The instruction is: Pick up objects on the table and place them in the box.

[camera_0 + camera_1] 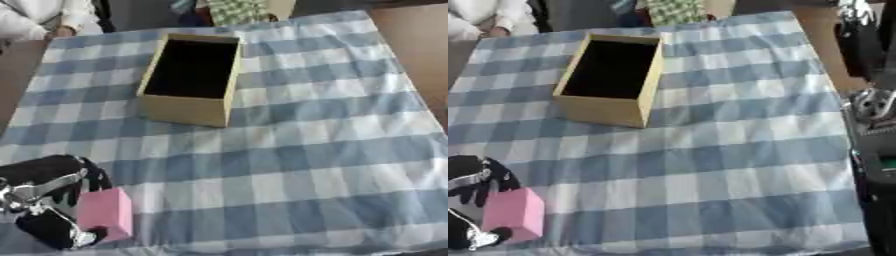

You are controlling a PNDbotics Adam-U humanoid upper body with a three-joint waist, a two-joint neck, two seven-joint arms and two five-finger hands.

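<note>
Gripping a pink block (106, 213) at the near left corner of the tabletop (332, 165), the left robot hand (44, 210) is wrapping its black and silver fingers (35, 192) around the block's left side, with a fingertip curling under its near edge. The block is sitting upright, its darker pink top facing up and its pale pink side facing right, and I cannot tell whether it is resting on the cloth or just lifted off it.

A blue and white checked cloth (289, 125) is covering the tabletop from the near edge to the far one. Well apart from the block, toward the far left of the middle, a tan cardboard box (185, 111) is standing open on the cloth, its long side running away from the near edge and its dark inside showing nothing that I can make out.

Along the right edge, in the right eye view only, the robot's right arm (877, 150) is showing as black and silver parts hanging beside the cloth. Its robot hand is not showing clearly enough for me to say whether it is released or clenched, so I cannot tell.
</note>
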